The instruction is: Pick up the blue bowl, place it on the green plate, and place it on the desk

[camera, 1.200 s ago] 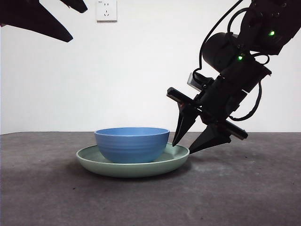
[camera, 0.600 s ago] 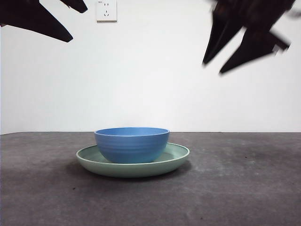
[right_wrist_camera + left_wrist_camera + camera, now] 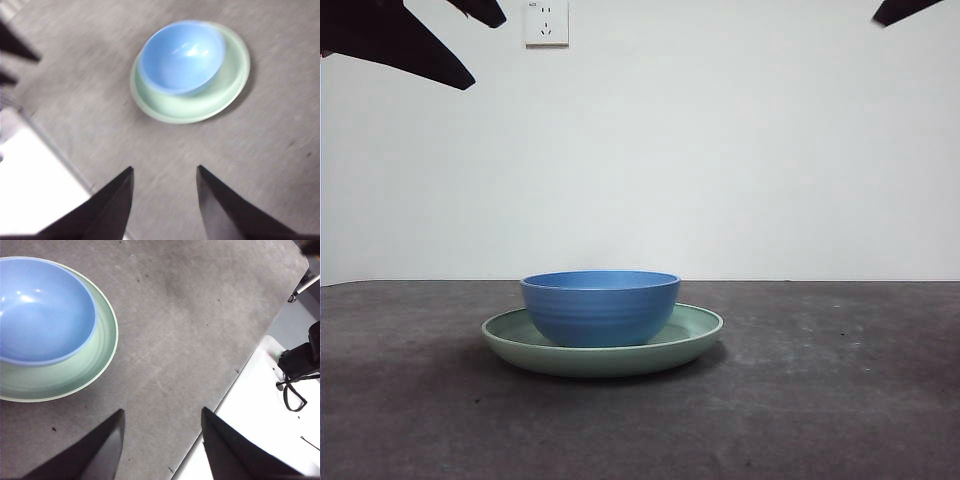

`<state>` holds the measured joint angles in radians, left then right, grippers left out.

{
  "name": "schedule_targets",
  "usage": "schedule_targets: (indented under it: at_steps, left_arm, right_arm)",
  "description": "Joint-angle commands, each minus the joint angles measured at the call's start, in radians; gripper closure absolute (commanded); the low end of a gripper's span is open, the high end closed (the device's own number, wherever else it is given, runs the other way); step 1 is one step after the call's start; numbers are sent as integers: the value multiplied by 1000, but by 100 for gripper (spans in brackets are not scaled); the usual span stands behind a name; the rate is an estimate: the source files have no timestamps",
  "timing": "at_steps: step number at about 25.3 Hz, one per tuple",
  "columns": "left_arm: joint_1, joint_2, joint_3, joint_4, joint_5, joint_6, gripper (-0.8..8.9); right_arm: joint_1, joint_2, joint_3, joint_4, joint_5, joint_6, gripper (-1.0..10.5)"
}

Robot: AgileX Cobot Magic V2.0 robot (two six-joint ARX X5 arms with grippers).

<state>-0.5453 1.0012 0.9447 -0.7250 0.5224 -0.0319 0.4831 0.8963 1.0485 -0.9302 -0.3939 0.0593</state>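
Note:
The blue bowl (image 3: 600,307) sits upright inside the green plate (image 3: 704,334), which rests on the desk (image 3: 820,400). No gripper touches either. My left gripper (image 3: 485,50) waits high at the top left corner, open and empty. In the left wrist view it (image 3: 162,412) hangs open over bare desk, apart from the bowl (image 3: 42,310) and plate (image 3: 97,365). Only a black tip of my right gripper (image 3: 905,10) shows at the top right corner. The blurred right wrist view has it (image 3: 165,168) open, high above the bowl (image 3: 182,55) and plate (image 3: 225,95).
A white wall socket (image 3: 546,22) is on the back wall. The desk's edge (image 3: 240,375) runs past the left gripper, with white floor and black cabled gear (image 3: 300,362) beyond it. Black tips of the other arm (image 3: 15,45) show at the right wrist view's side.
My right gripper has risen from beside the plate's right rim up to the top right corner, staying open. Bowl, plate and left arm have not moved.

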Motion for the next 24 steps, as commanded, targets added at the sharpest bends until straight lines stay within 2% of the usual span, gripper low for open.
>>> schedule_targets:
  at_steps: [1, 7, 21, 24]
  left_arm:
    - [-5, 5, 11, 7, 2, 4, 564]
    - [-5, 5, 11, 6, 2, 1, 564]
    - [-5, 5, 11, 6, 2, 1, 567]
    - [-5, 5, 11, 5, 2, 1, 617]
  right_arm:
    - [18, -15, 18, -30, -8, -32, 746]
    - [34, -35, 18, -44, -34, -38, 746]
    - [34, -35, 18, -47, -33, -37, 746]
    - [34, -35, 18, -53, -32, -37, 760]
